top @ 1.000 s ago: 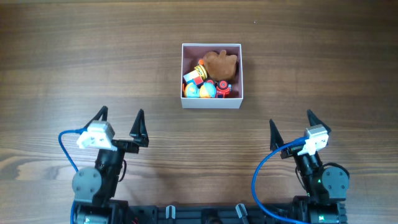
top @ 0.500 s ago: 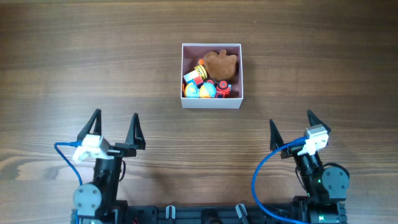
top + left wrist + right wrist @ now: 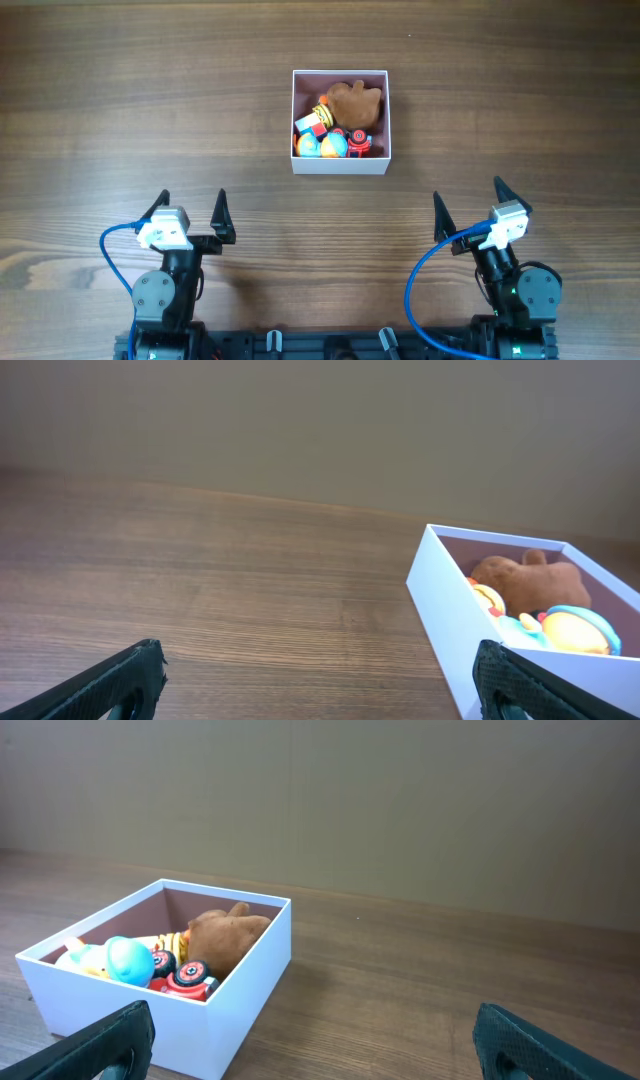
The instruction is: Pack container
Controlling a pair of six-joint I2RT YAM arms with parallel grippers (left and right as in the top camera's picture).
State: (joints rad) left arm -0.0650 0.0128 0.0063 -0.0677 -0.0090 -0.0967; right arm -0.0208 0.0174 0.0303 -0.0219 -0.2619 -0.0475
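The container (image 3: 340, 164) is a square white box with a pink inside, standing at the middle back of the table. It holds a brown plush toy (image 3: 354, 101) and several small coloured toys (image 3: 325, 140). It also shows in the left wrist view (image 3: 445, 615) and the right wrist view (image 3: 250, 965). My left gripper (image 3: 192, 208) is open and empty near the front left, well short of the box. My right gripper (image 3: 468, 202) is open and empty near the front right.
The wooden table (image 3: 150, 110) stretches around the box. Blue cables (image 3: 112, 255) loop by each arm base at the front edge. A plain wall stands behind the table in both wrist views.
My left arm has moved down and slightly back toward its base, its fingers still open. The right arm and the box have not moved.
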